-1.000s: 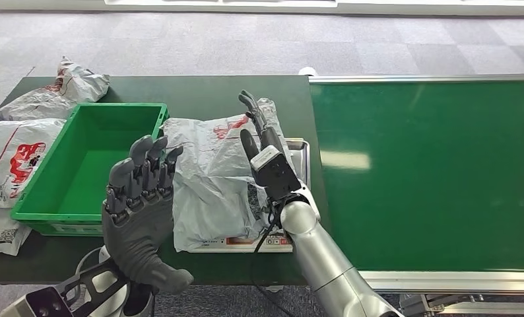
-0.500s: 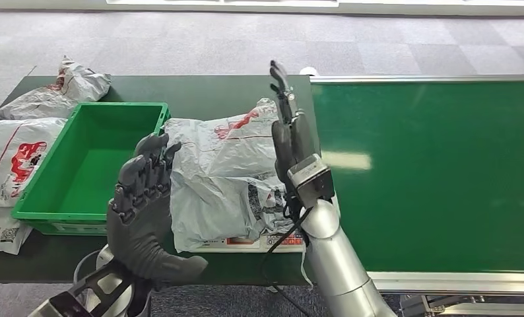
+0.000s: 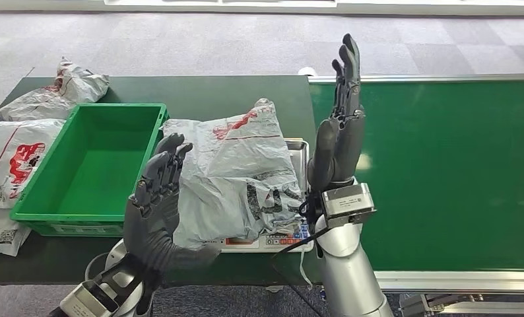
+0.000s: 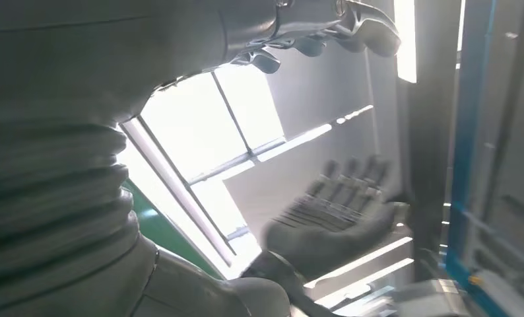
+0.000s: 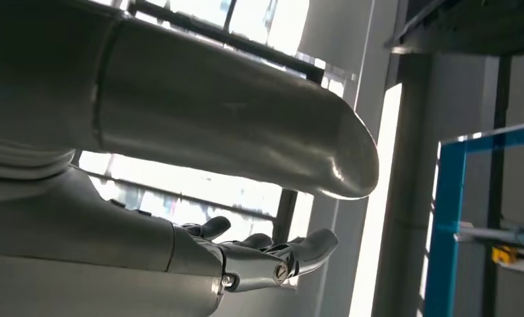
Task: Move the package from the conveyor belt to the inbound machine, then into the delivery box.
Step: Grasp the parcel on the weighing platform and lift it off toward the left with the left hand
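Both hands have risen off the package (image 3: 236,175); right hand (image 3: 338,135) and left hand (image 3: 157,205) fingers spread, holding nothing

No word or number could be read anywhere. The grey package (image 3: 236,175) on the inbound machine (image 3: 297,150) bore a red printed logo and a black-printed label, both too creased and small to make out. The bags (image 3: 15,155) at the table's left end carried the same red marking and a small QR-type code, equally unreadable, and the strip of small marks along the machine's front edge was too fine to read.
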You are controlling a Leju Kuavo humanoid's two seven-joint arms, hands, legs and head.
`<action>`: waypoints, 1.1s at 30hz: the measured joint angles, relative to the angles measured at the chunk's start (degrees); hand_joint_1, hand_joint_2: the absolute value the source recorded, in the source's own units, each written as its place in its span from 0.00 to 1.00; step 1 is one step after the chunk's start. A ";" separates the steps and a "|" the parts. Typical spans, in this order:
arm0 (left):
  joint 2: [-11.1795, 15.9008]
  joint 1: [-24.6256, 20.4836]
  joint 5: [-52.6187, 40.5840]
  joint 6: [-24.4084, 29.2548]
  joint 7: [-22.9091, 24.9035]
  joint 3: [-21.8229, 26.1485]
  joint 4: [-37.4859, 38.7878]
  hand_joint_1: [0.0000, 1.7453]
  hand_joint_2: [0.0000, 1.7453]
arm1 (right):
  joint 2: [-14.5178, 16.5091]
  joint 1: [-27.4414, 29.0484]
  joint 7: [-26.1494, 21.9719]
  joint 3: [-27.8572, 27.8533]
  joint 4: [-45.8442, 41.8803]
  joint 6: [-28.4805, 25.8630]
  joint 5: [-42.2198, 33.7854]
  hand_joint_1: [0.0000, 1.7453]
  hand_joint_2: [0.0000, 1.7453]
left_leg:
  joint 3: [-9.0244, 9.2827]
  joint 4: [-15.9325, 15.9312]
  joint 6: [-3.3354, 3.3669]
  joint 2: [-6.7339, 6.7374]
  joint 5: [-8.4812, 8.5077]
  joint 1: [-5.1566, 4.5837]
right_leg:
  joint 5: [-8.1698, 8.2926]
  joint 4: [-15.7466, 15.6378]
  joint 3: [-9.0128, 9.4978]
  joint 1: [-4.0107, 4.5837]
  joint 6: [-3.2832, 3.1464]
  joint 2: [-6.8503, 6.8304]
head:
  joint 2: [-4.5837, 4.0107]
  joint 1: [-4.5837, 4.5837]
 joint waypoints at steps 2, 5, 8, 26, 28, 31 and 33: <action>-0.35 -0.48 -4.97 3.42 2.00 0.90 2.23 0.00 1.00 | -0.40 1.00 -0.45 1.47 -4.67 -11.02 6.06 0.00 1.00 | -0.02 0.00 0.01 -0.07 0.01 0.00 | 0.00 0.00 0.00 -0.01 0.00 -0.06 | 0.00 0.01; -0.93 -3.37 -12.84 10.10 6.54 3.38 7.89 0.00 1.00 | -0.20 3.23 -0.72 3.18 -14.96 -19.02 15.86 0.00 1.00 | -0.02 0.01 0.01 -0.10 -0.01 -0.02 | 0.00 0.00 -0.02 -0.01 0.00 -0.07 | 0.00 -0.02; -1.03 -8.45 -23.43 17.19 11.85 5.39 16.76 0.00 1.00 | 0.16 4.69 -0.71 3.36 -24.93 -19.19 20.90 0.00 1.00 | -0.01 0.00 0.01 -0.10 -0.01 -0.02 | -0.01 -0.01 0.02 -0.01 0.00 -0.08 | 0.00 0.00; -1.20 -31.49 -53.02 22.51 22.52 4.13 68.24 0.00 1.00 | -0.17 5.68 0.39 2.56 -32.98 -19.12 23.51 0.00 1.00 | 0.05 0.00 0.02 0.01 0.11 -0.03 | 0.13 -0.01 0.12 -0.01 0.03 -0.01 | 0.00 0.01; -1.33 -32.44 -53.08 22.43 22.58 3.87 69.81 0.00 1.00 | -0.17 5.68 0.45 2.56 -32.94 -19.12 23.72 0.00 1.00 | 0.06 0.00 0.02 0.00 0.11 -0.03 | 0.12 -0.01 0.14 -0.02 0.04 -0.02 | 0.00 0.01; -1.46 -33.27 -53.12 22.17 22.62 3.71 71.20 0.00 1.00 | -0.17 5.68 0.45 2.56 -32.93 -19.12 23.80 0.00 1.00 | 0.07 0.00 0.03 0.00 0.11 -0.03 | 0.12 -0.01 0.17 -0.02 0.04 -0.04 | 0.00 0.01; -1.50 -33.74 -53.57 21.71 22.78 3.47 71.85 0.00 1.00 | -0.17 5.68 0.48 2.56 -32.92 -19.12 23.97 0.00 1.00 | 0.09 0.00 0.04 0.00 0.12 -0.03 | 0.12 -0.01 0.20 -0.02 0.04 -0.07 | 0.00 0.01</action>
